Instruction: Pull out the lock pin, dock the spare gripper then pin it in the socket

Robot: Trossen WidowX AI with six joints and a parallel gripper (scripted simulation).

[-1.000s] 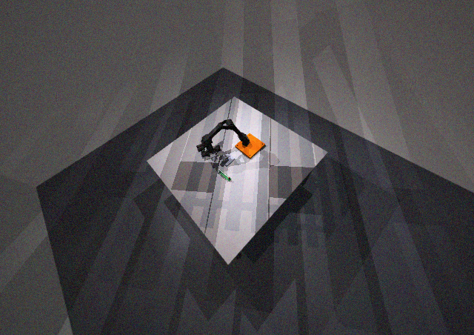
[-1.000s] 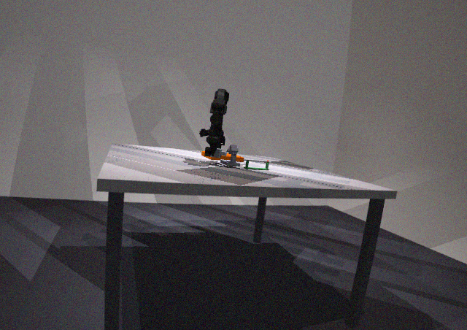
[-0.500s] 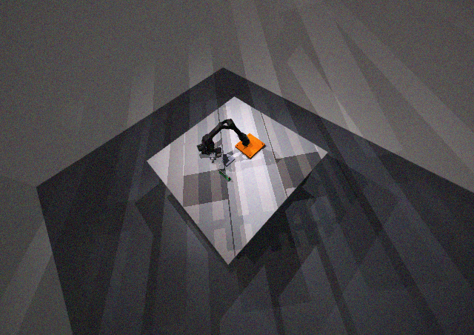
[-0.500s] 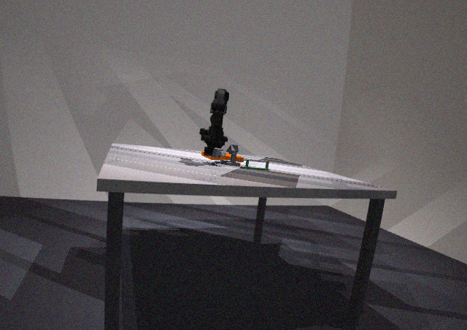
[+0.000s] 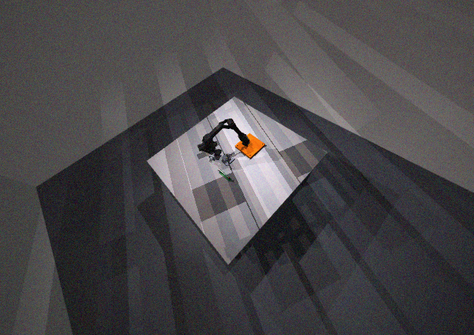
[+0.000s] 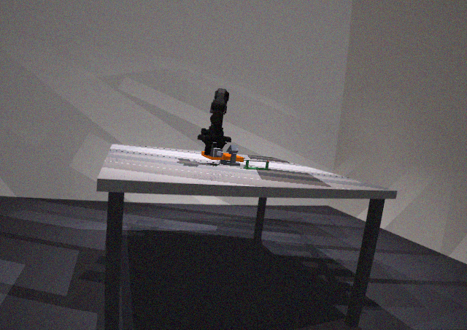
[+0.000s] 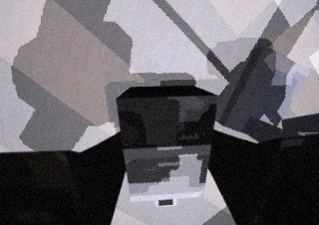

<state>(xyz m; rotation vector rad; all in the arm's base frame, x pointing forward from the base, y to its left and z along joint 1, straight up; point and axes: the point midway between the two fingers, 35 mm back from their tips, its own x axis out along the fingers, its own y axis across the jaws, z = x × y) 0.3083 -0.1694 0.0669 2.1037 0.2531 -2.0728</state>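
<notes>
Left of centre from above, my jaws (image 5: 216, 152) (image 6: 214, 144) are clamped on the spare gripper (image 6: 217, 152) (image 7: 166, 172) — docking seems in hand; next, align its spigot with the grey mount (image 5: 228, 158) (image 6: 232, 156) — gently.

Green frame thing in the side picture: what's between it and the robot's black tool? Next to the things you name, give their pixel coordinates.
A grey stand (image 5: 228, 158) (image 6: 233, 155) shows between the green frame (image 5: 224, 175) (image 6: 257, 168) and the tool (image 5: 215, 154) (image 6: 216, 151) in the exterior view.

A pale table (image 5: 226, 232) (image 6: 245, 191) (image 7: 166, 26) stands on a dark floor (image 5: 107, 255) (image 6: 45, 266); in the exterior view, its legs (image 6: 114, 258) show at eight, six and four o'clock, grey walls (image 5: 95, 29) (image 6: 113, 36) at twelve.
</notes>
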